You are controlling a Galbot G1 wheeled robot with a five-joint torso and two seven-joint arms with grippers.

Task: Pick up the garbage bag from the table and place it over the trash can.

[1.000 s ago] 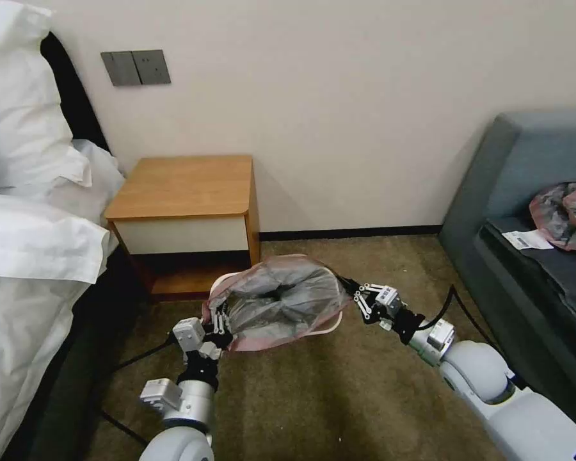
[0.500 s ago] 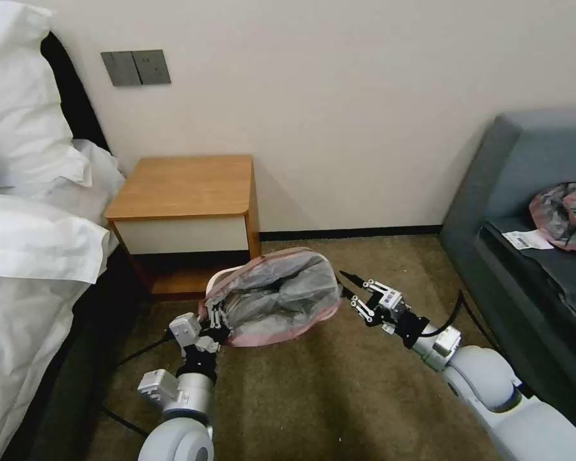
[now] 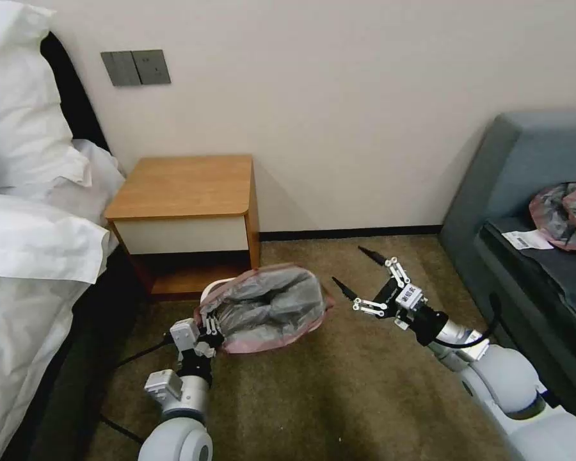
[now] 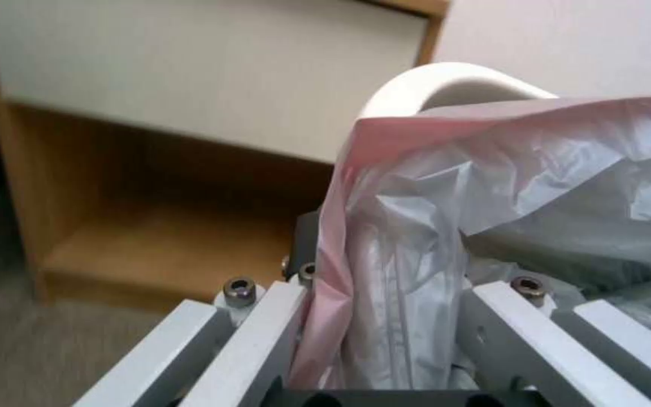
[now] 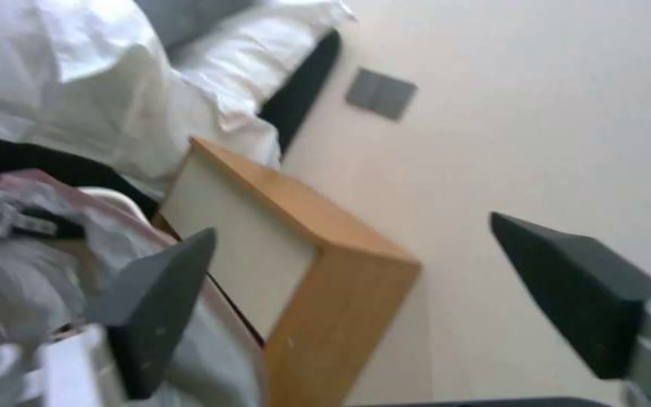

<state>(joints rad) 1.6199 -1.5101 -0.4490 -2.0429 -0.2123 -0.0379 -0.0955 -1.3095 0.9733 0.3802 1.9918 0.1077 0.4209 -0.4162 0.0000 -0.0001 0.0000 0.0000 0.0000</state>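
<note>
The garbage bag (image 3: 265, 307), pink outside and grey inside, lies crumpled across the mouth of the trash can, whose pale rim (image 3: 212, 283) peeks out at the bag's far left corner. My left gripper (image 3: 209, 328) is shut on the bag's near left edge. In the left wrist view the bag (image 4: 416, 215) runs between the fingers (image 4: 261, 316), with the can's rim (image 4: 446, 85) behind it. My right gripper (image 3: 352, 267) hangs open just right of the bag, apart from it; its dark pads (image 5: 156, 305) stand wide. The table (image 3: 185, 186) stands behind the can with a bare top.
A bed with white bedding (image 3: 32, 243) fills the left side. A grey-blue sofa (image 3: 531, 205) on the right carries another pink-grey bundle (image 3: 566, 214) with a white label (image 3: 525, 240). Black cables trail on the brown carpet (image 3: 313, 397).
My right gripper has let go of the bag's right edge, opened wide and drawn back to the right. The bag has sagged lower and narrower. The left gripper keeps its hold.
</note>
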